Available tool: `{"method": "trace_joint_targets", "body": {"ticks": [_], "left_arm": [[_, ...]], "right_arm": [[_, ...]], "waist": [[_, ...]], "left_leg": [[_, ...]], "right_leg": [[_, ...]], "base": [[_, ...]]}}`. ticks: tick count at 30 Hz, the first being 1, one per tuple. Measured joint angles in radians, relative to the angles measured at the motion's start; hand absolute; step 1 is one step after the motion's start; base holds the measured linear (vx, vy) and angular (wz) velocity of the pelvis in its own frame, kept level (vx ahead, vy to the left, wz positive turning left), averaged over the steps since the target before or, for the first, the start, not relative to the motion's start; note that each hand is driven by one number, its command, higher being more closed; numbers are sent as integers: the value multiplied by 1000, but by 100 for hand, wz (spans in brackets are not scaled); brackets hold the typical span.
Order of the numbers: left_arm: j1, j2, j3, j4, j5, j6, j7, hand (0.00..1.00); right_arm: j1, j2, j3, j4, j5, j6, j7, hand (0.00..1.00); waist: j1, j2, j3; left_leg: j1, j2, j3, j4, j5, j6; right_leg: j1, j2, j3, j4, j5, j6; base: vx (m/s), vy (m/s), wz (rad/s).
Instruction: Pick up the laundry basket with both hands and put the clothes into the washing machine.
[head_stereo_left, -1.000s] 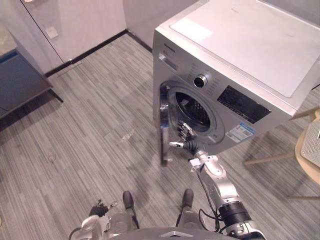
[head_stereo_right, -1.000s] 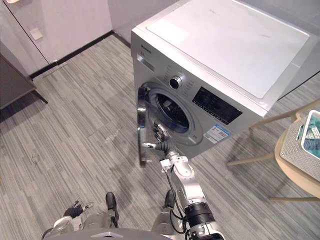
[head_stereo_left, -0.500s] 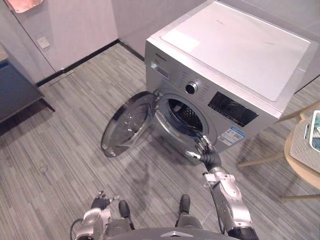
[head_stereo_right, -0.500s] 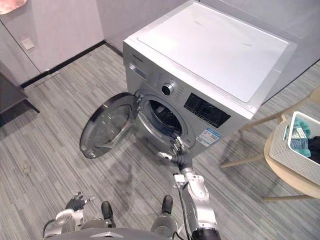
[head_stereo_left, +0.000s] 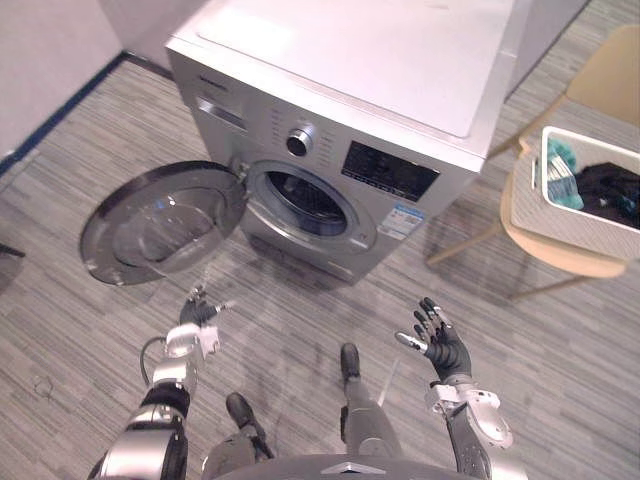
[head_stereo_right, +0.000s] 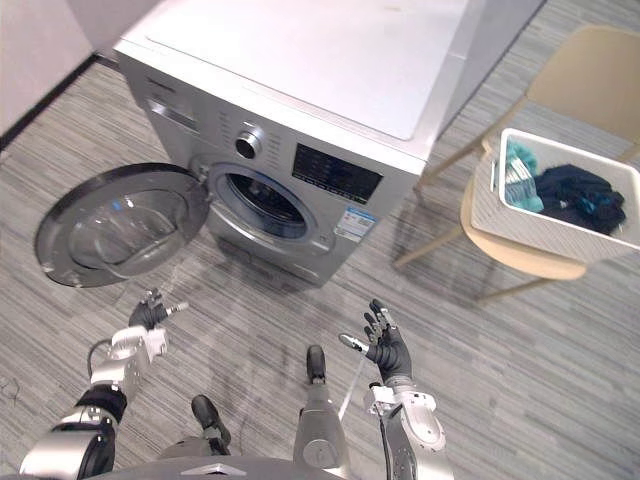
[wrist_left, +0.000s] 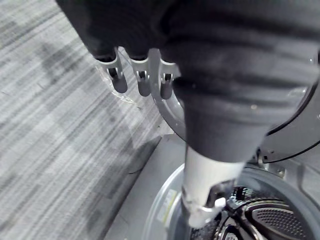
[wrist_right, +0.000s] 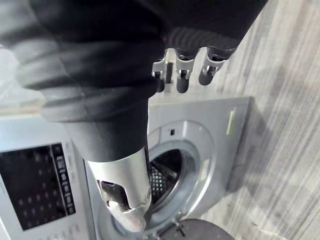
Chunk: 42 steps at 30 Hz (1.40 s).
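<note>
The white laundry basket (head_stereo_right: 520, 215) stands on a tan chair (head_stereo_right: 520, 258) to the right of the washing machine (head_stereo_left: 400, 90). It holds dark and teal clothes (head_stereo_right: 575, 195). The machine's round door (head_stereo_left: 160, 225) lies swung wide open to the left, so the drum opening (head_stereo_left: 305, 197) is bare. My right hand (head_stereo_left: 443, 345) hovers above the floor in front of the machine, fingers straight and spread, holding nothing. My left hand (head_stereo_left: 195, 312) hangs low near the door's front edge, relaxed and holding nothing. Both are far from the basket.
Grey striped flooring (head_stereo_left: 560, 340) spreads in front of the machine and chair. A wall with a dark skirting (head_stereo_left: 60, 110) runs at the far left. The right wrist view looks at the machine's front, with its drum opening (wrist_right: 165, 175) and dark control panel (wrist_right: 30, 180).
The door has swung from half open to wide open. My right hand has drawn back from the machine's front. The camera has turned right, bringing the basket into full view.
</note>
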Motion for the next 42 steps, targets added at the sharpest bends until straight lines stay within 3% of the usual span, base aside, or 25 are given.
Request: {"method": "trace_joint_targets", "body": {"ticks": [5,10,12,14,23,27,31,34,36,38,42], "left_arm": [[-194,139,47,82,-74,0,47,0],[-287,207,86,100,-100,-1,68,0],[-315,206,99,98,-102,-1,78,0],[-346,206,111,72,-120,-1,98,0],[-400,189,164,-50,-226,-33,186,0],[-395,186,170,-58,-229,-39,187,0],[-259,118,167,-65,-193,-39,171,0],[-48,8,119,-76,-114,-32,132,0],[86,-53,69,-39,-64,-16,88,0],[213,-104,40,23,-4,3,47,0],[396,-131,20,98,116,22,-6,0]], "right_arm": [[0,32,-2,-75,34,0,-3,0],[3,71,5,-93,39,-2,-23,0],[30,81,8,-131,41,-2,-28,0],[62,84,30,-198,61,-8,-38,0],[90,81,117,-207,69,-26,-44,0],[108,79,123,-205,70,-27,-43,0],[111,81,124,-171,68,-28,-41,0],[85,81,99,-33,46,-28,-41,0],[42,77,47,96,-2,-23,-44,0],[-40,57,-30,280,-31,-18,-47,0],[-126,-6,-99,535,-111,4,-79,0]], "waist": [[-16,-54,79],[-15,-58,119],[-6,-57,120],[-4,-52,129],[3,-53,131],[5,-52,131],[27,-51,129],[40,-47,122],[46,-27,97],[53,11,74],[88,70,-9]], "left_leg": [[-137,55,25,157,-55,-3],[-225,157,44,334,-145,-19],[-261,206,44,406,-185,-24],[-300,259,33,460,-205,-25],[-342,310,34,545,-242,-11],[-338,340,70,558,-234,-5],[-294,337,58,549,-213,-10],[-193,270,48,430,-159,-21],[-139,212,32,328,-108,-22],[-67,166,7,224,-58,-24],[71,110,-49,107,-19,-25]], "right_leg": [[-99,18,38,0,28,-10],[-138,68,70,0,51,-5],[-151,91,72,0,55,-2],[-172,126,67,0,99,24],[-165,137,18,0,114,7],[-162,137,7,0,113,7],[-113,136,1,0,79,-32],[-33,109,-31,0,22,-45],[2,89,-54,0,4,-47],[63,71,-95,0,-12,-45],[205,48,-155,-1,-51,-25]], "base": [[-27,-76,-12],[-36,-71,-26],[-27,-76,-32],[-40,-59,-17],[-11,-3,3],[12,-9,12],[49,-8,9],[78,-39,36],[74,-25,49],[73,9,54],[44,42,46]]}}
